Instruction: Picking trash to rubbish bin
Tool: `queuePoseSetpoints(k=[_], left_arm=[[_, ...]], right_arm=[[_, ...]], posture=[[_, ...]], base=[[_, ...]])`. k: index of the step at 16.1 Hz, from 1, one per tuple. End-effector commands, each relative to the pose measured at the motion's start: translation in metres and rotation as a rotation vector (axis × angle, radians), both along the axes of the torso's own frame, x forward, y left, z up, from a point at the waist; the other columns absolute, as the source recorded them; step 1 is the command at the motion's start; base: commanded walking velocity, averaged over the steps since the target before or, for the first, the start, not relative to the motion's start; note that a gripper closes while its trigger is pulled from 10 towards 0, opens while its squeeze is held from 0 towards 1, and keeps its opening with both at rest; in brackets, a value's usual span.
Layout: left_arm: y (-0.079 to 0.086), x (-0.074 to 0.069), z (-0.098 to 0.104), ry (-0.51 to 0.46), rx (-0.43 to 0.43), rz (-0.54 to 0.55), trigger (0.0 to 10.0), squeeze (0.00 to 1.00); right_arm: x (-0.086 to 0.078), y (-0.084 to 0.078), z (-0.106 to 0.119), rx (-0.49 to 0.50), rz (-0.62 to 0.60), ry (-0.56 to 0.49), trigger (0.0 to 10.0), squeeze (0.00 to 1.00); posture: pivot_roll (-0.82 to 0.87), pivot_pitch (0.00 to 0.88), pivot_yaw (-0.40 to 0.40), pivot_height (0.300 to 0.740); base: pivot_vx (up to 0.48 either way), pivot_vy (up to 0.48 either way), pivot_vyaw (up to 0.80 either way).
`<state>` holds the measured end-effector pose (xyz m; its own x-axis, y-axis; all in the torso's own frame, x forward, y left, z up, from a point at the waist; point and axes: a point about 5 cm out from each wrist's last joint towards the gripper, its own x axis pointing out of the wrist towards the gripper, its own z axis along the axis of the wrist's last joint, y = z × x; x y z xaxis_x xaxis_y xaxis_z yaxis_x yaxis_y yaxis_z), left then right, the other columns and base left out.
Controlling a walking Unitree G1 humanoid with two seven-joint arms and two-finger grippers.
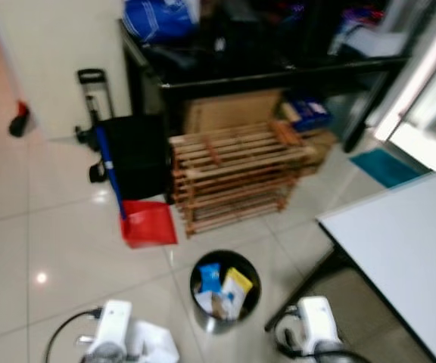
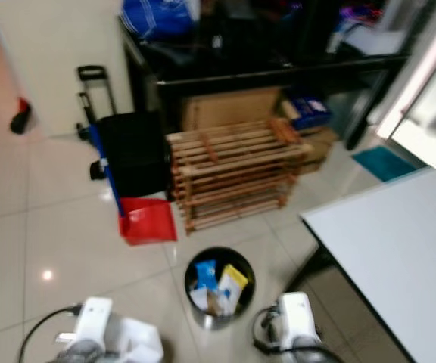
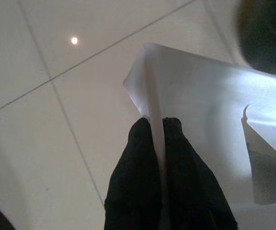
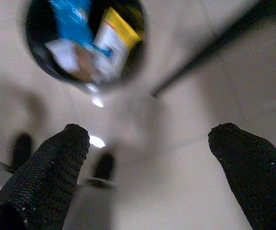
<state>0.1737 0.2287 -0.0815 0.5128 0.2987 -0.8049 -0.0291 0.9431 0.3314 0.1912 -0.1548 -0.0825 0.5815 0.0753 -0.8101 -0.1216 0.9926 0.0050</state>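
tiled floor (image 1: pixel 66 249) | left gripper (image 3: pixel 157 125) pinches white sheet (image 3: pixel 210 100) edge-on | right gripper (image 4: pixel 152 143) fingers apart over floor beside bin (image 1: pixel 225 291)

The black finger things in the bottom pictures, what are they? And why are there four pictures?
They belong to a walking robot that tidies up. The two top pictures come from cameras in its head, looking down at the floor. The two bottom ones come from cameras on its wrists.

Each arm ends in a pincer with two black fingers. The left pincer is squeezed shut on a white sheet, probably paper or plastic rubbish. The right pincer is open and holds nothing.

On the tiled floor stands a round black bin already holding blue and yellow packets. Behind it are a red dustpan and a wooden rack. A white table stands to the right.
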Motion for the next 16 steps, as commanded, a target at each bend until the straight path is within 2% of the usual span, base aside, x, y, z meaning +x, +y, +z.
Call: queuePoseSetpoints(k=[1, 11, 14, 16], left_arm=[[-0.014, 0.006, 0.000, -0.024, -0.042, -0.021, 10.0, 0.00], [-0.014, 0.006, 0.000, -0.018, -0.038, -0.032, 10.0, 0.00], [-0.006, 0.012, 0.005, -0.054, -0.001, -0.026, 10.0, 0.00], [-0.002, 0.020, 0.010, -0.101, 0.016, -0.009, 10.0, 0.00]], right_arm=[[-0.003, -0.018, 0.000, -0.036, -0.035, -0.001, 10.0, 0.00], [0.002, -0.017, 0.002, -0.036, -0.038, -0.018, 10.0, 0.00], [0.019, -0.014, 0.012, -0.014, -0.065, -0.085, 10.0, 0.00], [0.023, -0.014, 0.014, -0.016, -0.062, -0.094, 10.0, 0.00]], posture=[[0.03, 0.038, -0.093, 0.740], [0.03, 0.037, -0.094, 0.740], [0.03, 0.038, -0.094, 0.740], [0.04, 0.038, -0.100, 0.740]], base=[[0.000, 0.000, 0.00], [0.000, 0.000, 0.00], [0.000, 0.000, 0.00], [0.000, 0.000, 0.00]])
